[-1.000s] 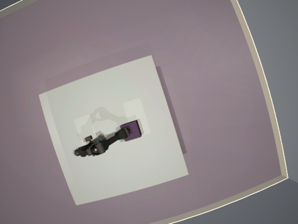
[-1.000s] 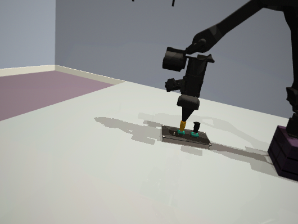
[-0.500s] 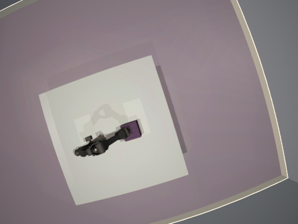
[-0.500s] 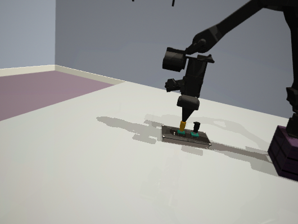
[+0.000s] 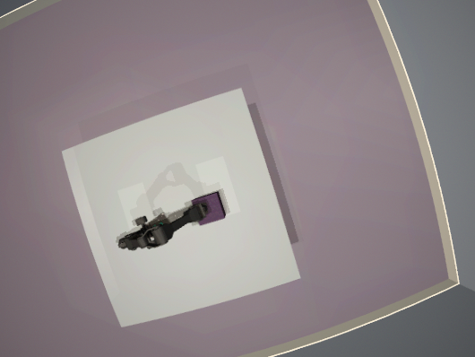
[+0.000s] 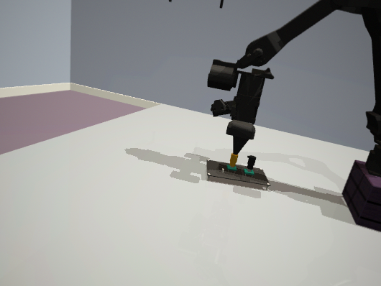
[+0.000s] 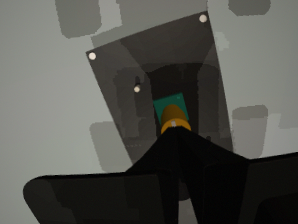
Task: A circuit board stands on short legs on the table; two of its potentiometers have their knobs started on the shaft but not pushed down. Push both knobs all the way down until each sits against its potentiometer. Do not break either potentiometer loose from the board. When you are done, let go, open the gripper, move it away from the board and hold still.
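A dark circuit board (image 6: 220, 175) (image 7: 120, 70) stands on the white table (image 6: 108, 215) (image 5: 224, 269). On it are two green potentiometers. The left one (image 6: 232, 167) (image 7: 165, 106) carries a yellow knob (image 6: 233, 159) (image 7: 174, 117), which stands raised on its shaft. The right one (image 6: 249, 171) carries a black knob (image 6: 251, 160). My gripper (image 6: 238, 149) (image 7: 174, 133) is shut, fingers together in a point. Its tip rests on top of the yellow knob, straight above it. In the overhead view the arm hides the board.
The arm's purple base block (image 5: 212, 207) (image 6: 363, 201) stands to the right of the board. The table stands on a mauve floor (image 5: 358, 134), with a pale skirting (image 6: 36, 89) along the walls.
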`<action>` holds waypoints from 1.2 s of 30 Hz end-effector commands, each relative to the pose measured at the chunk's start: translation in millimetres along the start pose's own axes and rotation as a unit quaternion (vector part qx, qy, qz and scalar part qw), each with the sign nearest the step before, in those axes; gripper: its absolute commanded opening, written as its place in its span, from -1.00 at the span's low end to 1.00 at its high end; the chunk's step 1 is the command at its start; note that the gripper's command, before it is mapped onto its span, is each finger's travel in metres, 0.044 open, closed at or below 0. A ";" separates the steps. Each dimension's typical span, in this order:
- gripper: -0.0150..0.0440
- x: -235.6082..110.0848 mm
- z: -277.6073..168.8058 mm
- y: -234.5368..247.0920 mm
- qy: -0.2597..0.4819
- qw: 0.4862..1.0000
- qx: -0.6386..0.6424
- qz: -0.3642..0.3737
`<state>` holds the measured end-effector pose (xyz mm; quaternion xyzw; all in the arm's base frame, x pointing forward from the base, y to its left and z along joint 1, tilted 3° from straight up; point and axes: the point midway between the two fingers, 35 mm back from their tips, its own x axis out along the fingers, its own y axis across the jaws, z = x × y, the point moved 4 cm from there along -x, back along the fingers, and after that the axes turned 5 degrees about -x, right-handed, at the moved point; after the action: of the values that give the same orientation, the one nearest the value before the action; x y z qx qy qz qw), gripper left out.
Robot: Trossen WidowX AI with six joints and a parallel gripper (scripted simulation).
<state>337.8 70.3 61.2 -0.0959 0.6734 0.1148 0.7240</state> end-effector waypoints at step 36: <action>1.00 -35.0 -153.7 13.8 0.005 1.000 0.000 -0.001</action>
<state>189.6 38.4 85.8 -0.0942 0.6775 0.1125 0.7207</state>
